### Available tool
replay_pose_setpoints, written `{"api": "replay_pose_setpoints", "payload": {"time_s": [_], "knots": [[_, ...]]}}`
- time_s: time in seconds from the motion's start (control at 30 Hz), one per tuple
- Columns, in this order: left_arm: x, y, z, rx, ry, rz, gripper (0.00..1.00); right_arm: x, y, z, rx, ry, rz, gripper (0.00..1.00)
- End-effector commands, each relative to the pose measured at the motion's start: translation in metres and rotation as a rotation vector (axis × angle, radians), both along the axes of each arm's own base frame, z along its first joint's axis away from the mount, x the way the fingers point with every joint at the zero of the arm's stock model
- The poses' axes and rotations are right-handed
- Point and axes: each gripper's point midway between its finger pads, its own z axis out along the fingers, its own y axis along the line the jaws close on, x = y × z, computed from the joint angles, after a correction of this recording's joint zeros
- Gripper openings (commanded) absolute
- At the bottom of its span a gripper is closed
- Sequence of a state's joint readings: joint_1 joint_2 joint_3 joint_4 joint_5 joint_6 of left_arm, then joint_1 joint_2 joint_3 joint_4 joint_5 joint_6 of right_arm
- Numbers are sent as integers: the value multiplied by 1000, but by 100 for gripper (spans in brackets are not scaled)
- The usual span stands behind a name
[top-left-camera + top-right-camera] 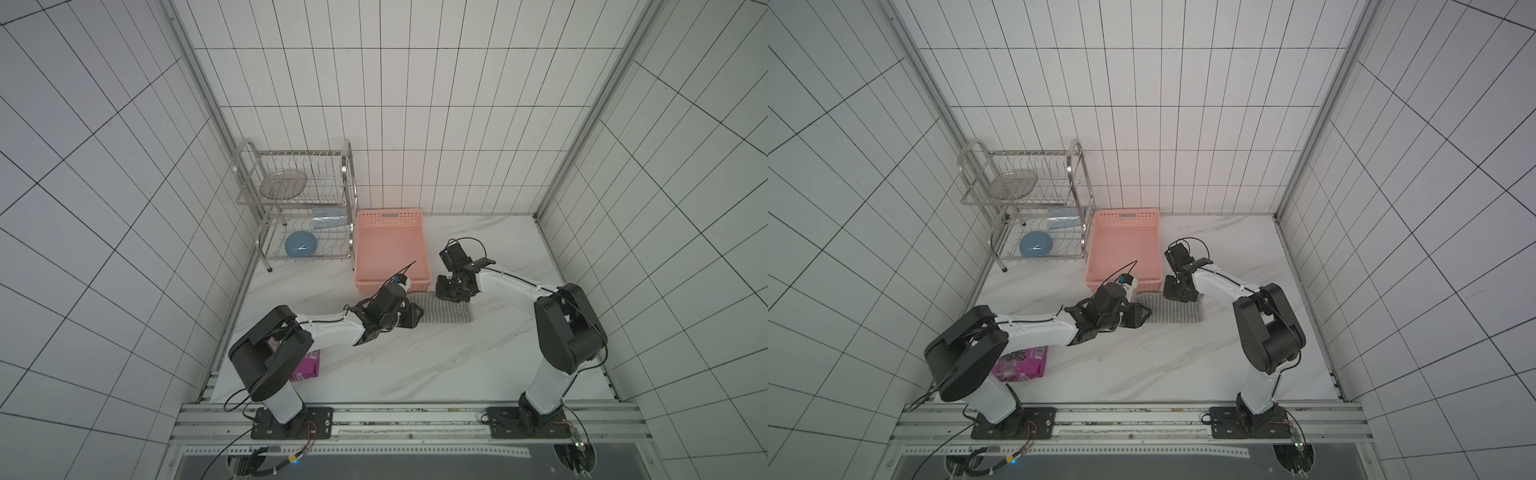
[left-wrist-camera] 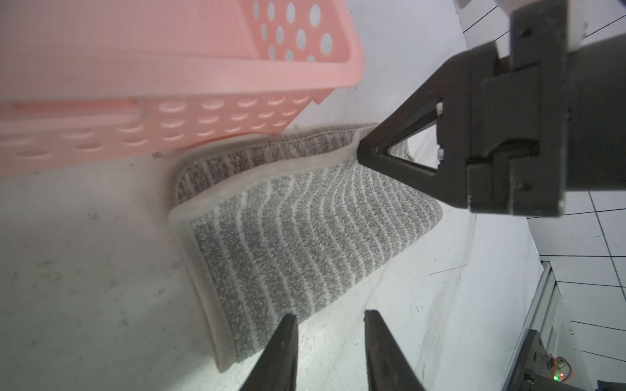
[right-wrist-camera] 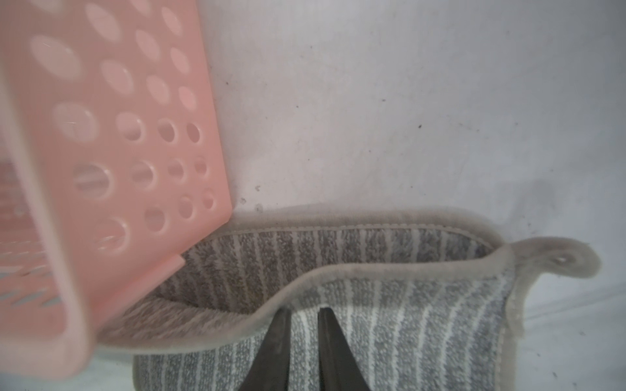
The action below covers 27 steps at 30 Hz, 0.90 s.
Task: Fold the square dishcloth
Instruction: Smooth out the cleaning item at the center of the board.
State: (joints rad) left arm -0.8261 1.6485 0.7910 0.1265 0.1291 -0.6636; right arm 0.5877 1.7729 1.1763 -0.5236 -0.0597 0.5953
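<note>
The dishcloth (image 1: 446,311) (image 1: 1177,311) lies on the bench (image 1: 415,365) folded over on itself in two layers, between the two sets of fingers. The left fingers (image 1: 413,316) are at one short end of it and the right fingers (image 1: 451,291) are at its far long edge. In the left wrist view, the left fingers (image 2: 283,352) stand partly open. Bare bench shows in the gap between them and nothing is clamped. The nearest corner of the dishcloth (image 2: 305,237) lies just ahead of them and passes behind one finger. In the right wrist view, the right fingers (image 3: 274,348) are closed to a narrow gap on the hem of the upper layer of the dishcloth (image 3: 406,321). Striped fabric shows between them, and the hem runs in a slanting S-curve past the tips. The left wrist view shows the tip of the right fingers (image 2: 367,156) against that same hem, which is raised there so that the inner face of the lower layer is exposed. A pink basket (image 1: 390,218) (image 2: 169,81) (image 3: 101,135) stands just beyond both sets of fingers. Its near corner is touching or just beside the far edge of the dishcloth, and which cannot be determined. A purple packet (image 1: 305,365) lies well behind the left fingers, under the elbow of that arm. A wire rack (image 1: 291,199) stands well beyond the left fingers, next to the basket.
</note>
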Motion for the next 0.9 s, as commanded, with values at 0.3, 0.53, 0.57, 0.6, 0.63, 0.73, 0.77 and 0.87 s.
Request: {"api": "replay_pose_setpoints", "payload": {"time_s": [0.3, 0.53, 0.57, 0.6, 0.63, 0.73, 0.77, 0.87], "knots": [[17, -7, -18, 93, 0, 17, 32, -23, -8, -15, 48, 61, -38, 22], [-9, 9, -38, 116, 71, 17, 28, -39, -15, -19, 56, 71, -46, 27], [-13, 11, -41, 120, 81, 18, 26, -40, -17, -18, 57, 70, -48, 28], [-17, 14, -43, 119, 91, 19, 25, -42, -17, -16, 58, 67, -47, 28], [-20, 16, -43, 116, 97, 20, 24, -42, -18, -15, 58, 64, -46, 29], [-27, 21, -47, 117, 115, 24, 20, -44, -18, -11, 61, 64, -42, 30], [-29, 22, -47, 115, 118, 26, 18, -44, -17, -8, 65, 60, -35, 30], [-33, 24, -44, 101, 122, 33, 15, -49, -10, 1, 78, 51, -8, 30]]}}
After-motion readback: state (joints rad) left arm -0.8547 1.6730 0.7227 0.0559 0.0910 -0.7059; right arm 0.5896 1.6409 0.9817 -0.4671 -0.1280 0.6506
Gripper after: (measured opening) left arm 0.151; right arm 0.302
